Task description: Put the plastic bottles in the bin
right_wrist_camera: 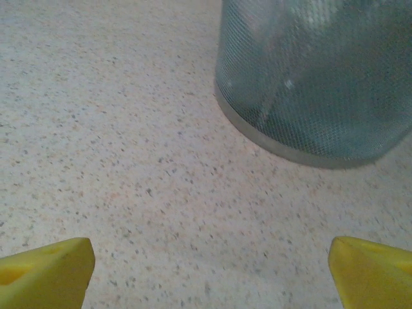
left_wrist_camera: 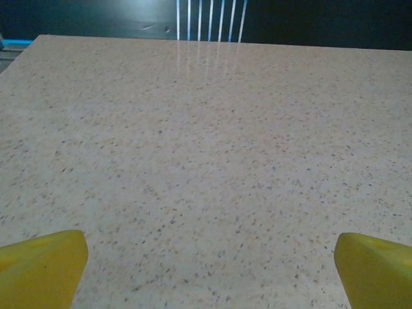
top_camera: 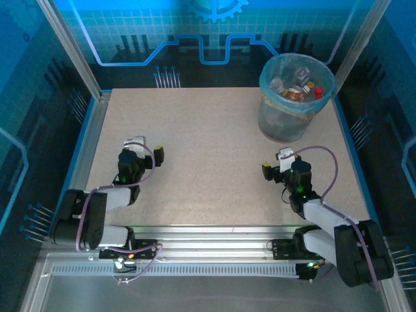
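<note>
The plastic bottles (top_camera: pixel 296 89) lie heaped inside the bin (top_camera: pixel 283 125), their red, orange and white labels and a red cap showing just under its blue-lined rim. The right gripper (top_camera: pixel 276 162) hovers above the table on the near side of the bin, its yellow fingers (right_wrist_camera: pixel 45 267) spread wide with nothing between them. The bin's grey, mesh-patterned wall rises close ahead of it. The left gripper (top_camera: pixel 148 148) sits well apart from the bin, off to its left and nearer the arm bases. It too is spread wide and holds nothing.

From the bin out to both grippers, the table (top_camera: pixel 208 130) shows bare speckled surface, so the task looks finished or nearly so.

If a bottle needed handling, it would likely be light, thin-walled and smooth. It would dent under a hard squeeze and roll readily on its side. The labelled mid-body, taken across its width, looks the safest hold. The bin itself seems light enough to shift if nudged.
</note>
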